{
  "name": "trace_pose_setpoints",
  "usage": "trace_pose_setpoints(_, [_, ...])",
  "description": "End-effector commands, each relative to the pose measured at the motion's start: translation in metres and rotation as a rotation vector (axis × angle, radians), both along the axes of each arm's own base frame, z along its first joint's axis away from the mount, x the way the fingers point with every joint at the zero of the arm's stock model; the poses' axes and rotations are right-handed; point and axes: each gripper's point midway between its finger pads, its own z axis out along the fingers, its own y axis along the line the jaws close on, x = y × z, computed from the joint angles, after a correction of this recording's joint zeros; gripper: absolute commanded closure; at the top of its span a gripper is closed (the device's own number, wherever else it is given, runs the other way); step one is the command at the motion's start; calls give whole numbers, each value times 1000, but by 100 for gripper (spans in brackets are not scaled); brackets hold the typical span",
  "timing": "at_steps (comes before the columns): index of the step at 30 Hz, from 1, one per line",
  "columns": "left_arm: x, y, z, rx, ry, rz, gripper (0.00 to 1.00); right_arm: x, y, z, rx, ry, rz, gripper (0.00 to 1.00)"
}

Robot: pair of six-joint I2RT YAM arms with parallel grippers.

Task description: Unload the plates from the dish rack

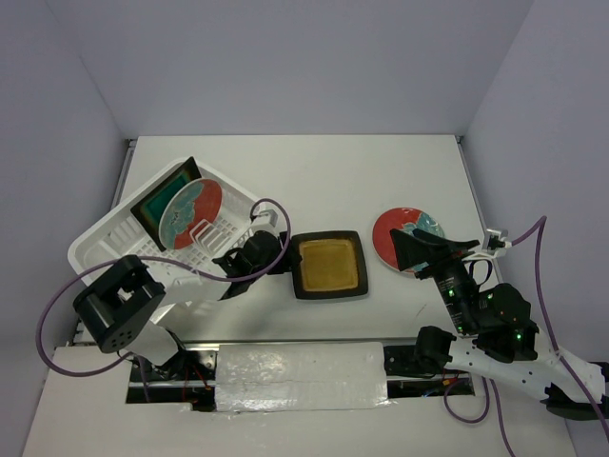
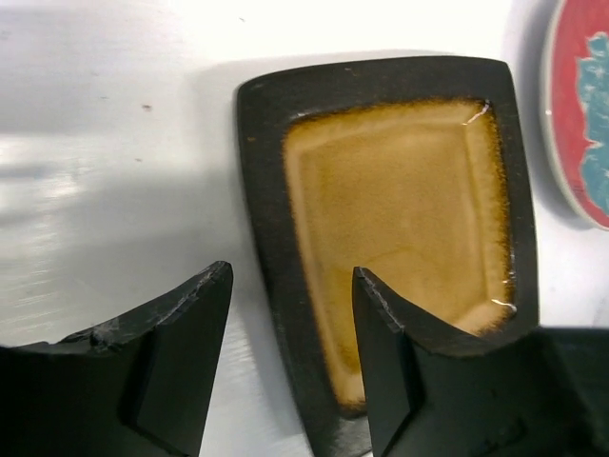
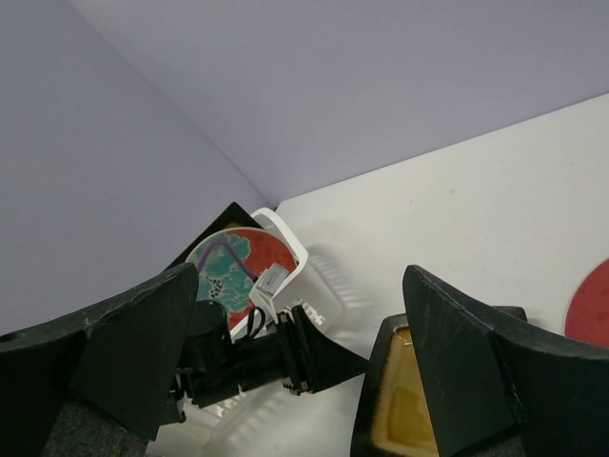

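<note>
At the mustard plate (image 2: 400, 219), left gripper (image 2: 290, 276) is spread; right gripper (image 3: 303, 276) likewise spread.

Overhead cam; L wrist close-down, R wrist leftward; shared: yellow plate (image 1: 329, 265)

We see the white dish rack (image 1: 100, 249) sitting askew at the table's (image 1: 324, 181) left. In it a teal-green square plate (image 1: 150, 208) and a round red plate (image 1: 197, 209) stand on edge, one against the other. A mustard-yellow square plate (image 1: 328, 265) lies flat near the middle, with the left gripper (image 1: 284, 255) at its left rim. Further right, a second round red plate (image 1: 398, 231) lies flat, and the right gripper (image 1: 411, 249) covers its near edge.
</note>
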Motion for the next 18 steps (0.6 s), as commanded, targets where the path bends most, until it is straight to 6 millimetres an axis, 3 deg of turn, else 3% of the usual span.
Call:
trace_pose_setpoints(1, [10,4,21,26,-68,26,34,0,-5,7,34,-8,-12,5])
trace_pose_setpoints(5, [5,-3,50,120,-144,-42,35,0,-4,7,31,-8,-11,5])
trace_pose_setpoints(6, [12,-10,76,128,-192,-45,35,0,-4,6,30,-8,-11,5])
trace_pose_setpoints(8, [5,-12,95,237,-228,-121,36,1,-2,6,23,-8,-12,5])
trace_pose_setpoints(9, [12,-17,129,243,-281,-119,36,1,-2,5,13,-8,-13,5])
trace_pose_setpoints(11, [12,-8,153,350,-327,-172,35,1,-1,7,7,-15,-14,5])
trace_pose_setpoints(12, [23,-6,191,360,-387,-137,36,1,1,8,-12,-25,-1,5])
trace_pose_setpoints(13, [26,2,203,434,-411,-144,37,0,3,8,-18,-31,5,5])
trace_pose_setpoints(14, [27,15,227,503,-405,-127,38,-1,7,9,-16,-45,28,5])
trace_pose_setpoints(15, [36,37,235,627,-406,-45,39,-2,9,10,-25,-58,37,5])
trace_pose_setpoints(18, [36,86,250,827,-359,56,40,-3,11,10,-23,-69,48,5])
